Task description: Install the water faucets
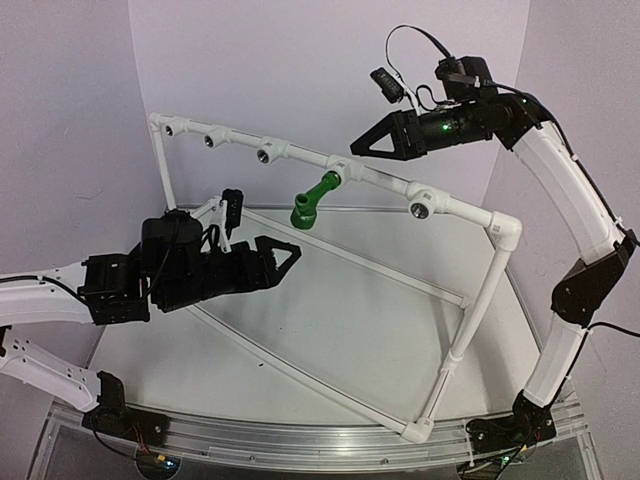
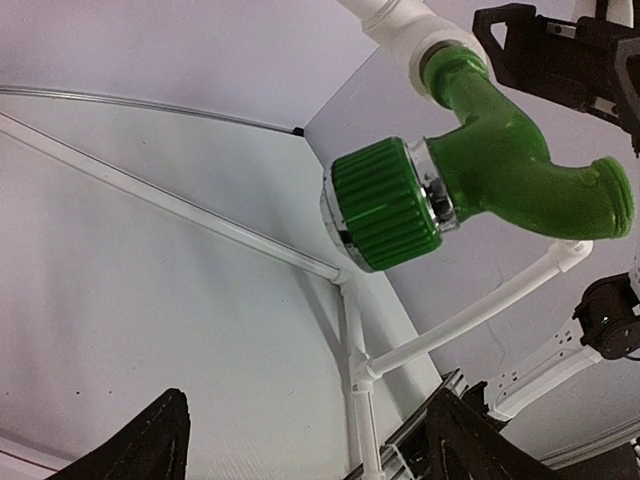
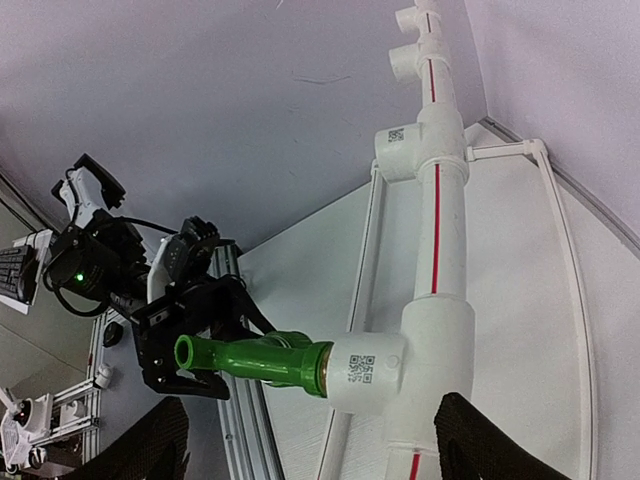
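The tap (image 2: 500, 165) is smooth, glossy bright-green plastic, its round knob (image 2: 385, 205) finely ribbed and backed by a shiny chrome-like metal ring (image 2: 433, 195). The pipe frame (image 3: 436, 230) is smooth white plastic with a soft sheen, a thin red line printed along it and small paper-like code labels (image 3: 360, 368) stuck on its fittings. The table (image 1: 330, 320) looks matt white, the rail (image 1: 300, 440) at its near edge is brushed bare metal, and the left gripper (image 1: 288, 262) and right gripper (image 1: 362, 146) are matt black plastic.
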Tool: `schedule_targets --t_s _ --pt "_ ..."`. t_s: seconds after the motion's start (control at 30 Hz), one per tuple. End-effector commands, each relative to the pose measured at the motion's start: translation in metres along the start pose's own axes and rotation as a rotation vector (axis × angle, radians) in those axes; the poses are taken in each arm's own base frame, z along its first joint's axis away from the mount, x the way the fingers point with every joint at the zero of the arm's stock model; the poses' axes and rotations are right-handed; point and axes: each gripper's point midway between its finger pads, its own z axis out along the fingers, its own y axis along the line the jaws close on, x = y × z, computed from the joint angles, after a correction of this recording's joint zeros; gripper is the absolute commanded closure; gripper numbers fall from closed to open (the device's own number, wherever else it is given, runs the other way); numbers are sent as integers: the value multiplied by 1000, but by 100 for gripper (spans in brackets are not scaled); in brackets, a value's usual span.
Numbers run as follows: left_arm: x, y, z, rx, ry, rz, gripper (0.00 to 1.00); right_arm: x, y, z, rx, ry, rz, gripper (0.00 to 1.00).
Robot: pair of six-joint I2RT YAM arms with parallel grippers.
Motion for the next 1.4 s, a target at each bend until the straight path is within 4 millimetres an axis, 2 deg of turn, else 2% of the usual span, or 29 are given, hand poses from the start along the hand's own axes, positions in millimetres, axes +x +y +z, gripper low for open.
schedule_targets --t_s 0.0,0.1,0.23,0.33,0.5,0.63,0.93,1.07,1.37 --pt "-19 -23 -10 -10 2 217 17 1 -4 -1 31 3 -14 17" --pt "-23 -25 -11 -59 -2 370 15 3 -5 -2 38 7 -4 16" --pt "-43 -28 -29 -117 -114 500 12 5 -4 -5 52 8 0 16" --pt "-51 -37 -35 -177 -160 696 10 6 -6 -5 61 10 5 15" --pt "-56 -49 -28 -303 -178 1004 12 8 -10 -4 78 14 11 15" --pt "-64 -57 -26 -379 -239 1165 14 9 -14 -4 96 17 17 14" --pt "-61 -73 -7 -392 -275 1328 17 22 -14 -1 82 51 44 14" --pt "-57 -73 1 -417 -279 1372 20 32 -14 -1 73 79 48 14" --pt "-65 -67 7 -486 -305 1429 25 49 -17 2 69 128 50 14"
